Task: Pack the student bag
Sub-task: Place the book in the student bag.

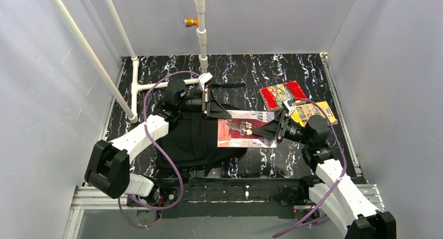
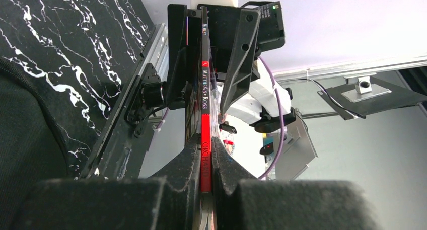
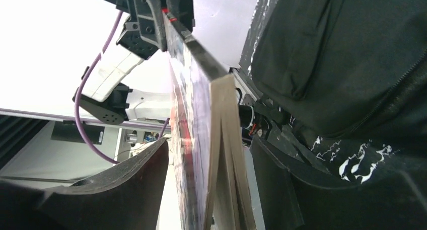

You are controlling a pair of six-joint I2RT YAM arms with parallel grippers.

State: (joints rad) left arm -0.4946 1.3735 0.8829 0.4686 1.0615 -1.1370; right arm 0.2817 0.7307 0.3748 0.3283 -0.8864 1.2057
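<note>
White walls enclose a black, white-veined surface with both arms mounted at its near edge.

1. Left pincer: closed tight on a book. The left wrist view shows both fingers pressed against the red spine, with no gap on either side. The grip sits at the book's left end.

2. Right pincer: open. It straddles the opposite end of the same book. In the right wrist view the page edge stands between the two fingers, and a gap shows on each side. Contact with the covers is not visible.

3. Book: it spans the space between the two pincers, cover facing up in the top view. Its left part overlaps the right side of the bag. It does not rest on the fabric but hangs well above it.

4. Bag: black and soft, it lies flat on the surface, left of centre, under the left arm and near the front edge.

5. Other items: a red book and a yellow book lie side by side on the surface behind the right pincer, apart from the bag. A white pipe frame stands at the far left.
</note>
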